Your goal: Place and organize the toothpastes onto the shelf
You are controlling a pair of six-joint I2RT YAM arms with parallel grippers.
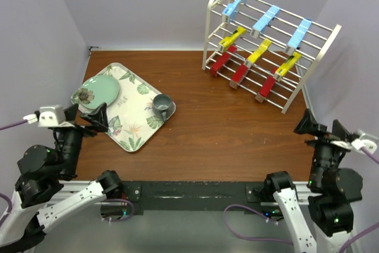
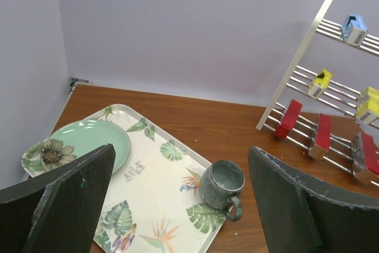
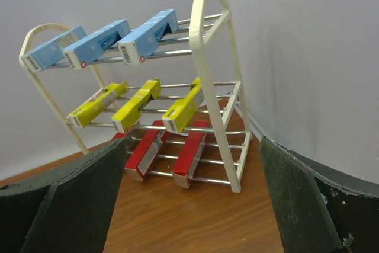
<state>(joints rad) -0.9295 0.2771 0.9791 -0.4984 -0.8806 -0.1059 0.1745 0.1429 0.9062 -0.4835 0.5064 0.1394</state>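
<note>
A robotics lab booth: plain lilac walls enclose a wooden table with robot arms.

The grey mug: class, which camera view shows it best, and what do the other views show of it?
The left wrist view: the mug is close and large, standing upright on the leaf-patterned tray, handle and inside visible. The top external view shows it small, from above. The right wrist view does not show it.

The top view looks down on the shelf from afar; both low wrist views share it, the right nearer.
</note>
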